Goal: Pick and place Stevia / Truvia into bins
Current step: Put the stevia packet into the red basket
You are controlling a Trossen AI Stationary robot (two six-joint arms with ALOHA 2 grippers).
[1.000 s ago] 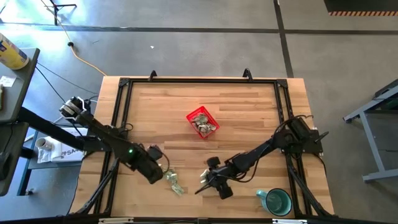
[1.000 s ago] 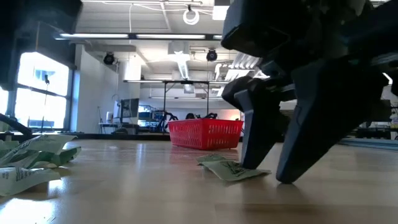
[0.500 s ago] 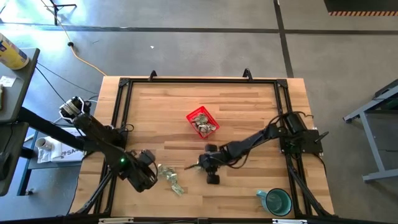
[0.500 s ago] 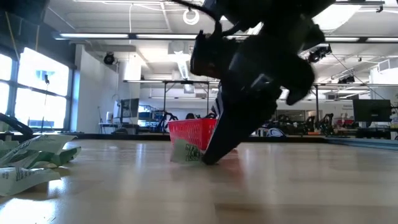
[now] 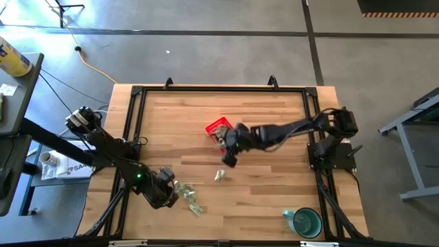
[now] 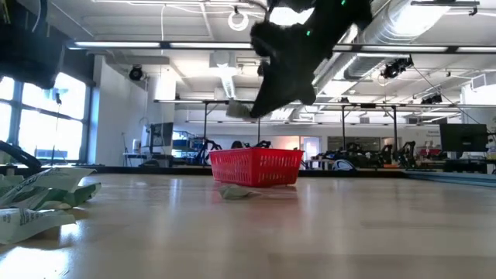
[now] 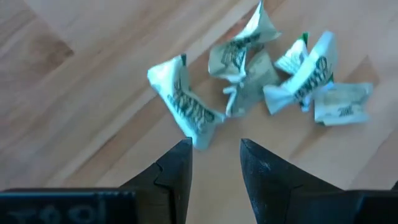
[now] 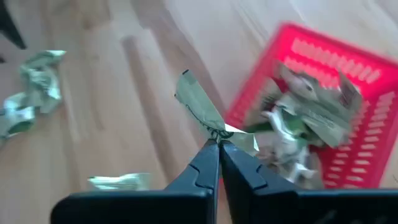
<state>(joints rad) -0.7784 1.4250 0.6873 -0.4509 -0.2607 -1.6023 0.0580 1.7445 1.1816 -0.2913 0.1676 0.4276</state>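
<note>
Up from the wood, the right gripper [image 8: 219, 144] has carried a green sweetener packet [image 8: 205, 115] to the edge of the red basket [image 5: 218, 130], its jaws pinched tight on it. Several loose packets lie on the table [image 5: 274, 110]. Near the packet pile [image 7: 261, 74], the left gripper [image 7: 214, 155] hovers, jaws apart

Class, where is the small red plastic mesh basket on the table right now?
In the high view, the small red plastic mesh basket sits near the table's centre, slightly toward the far edge, with the right gripper pinching a pale green paper packet right beside it.
</note>
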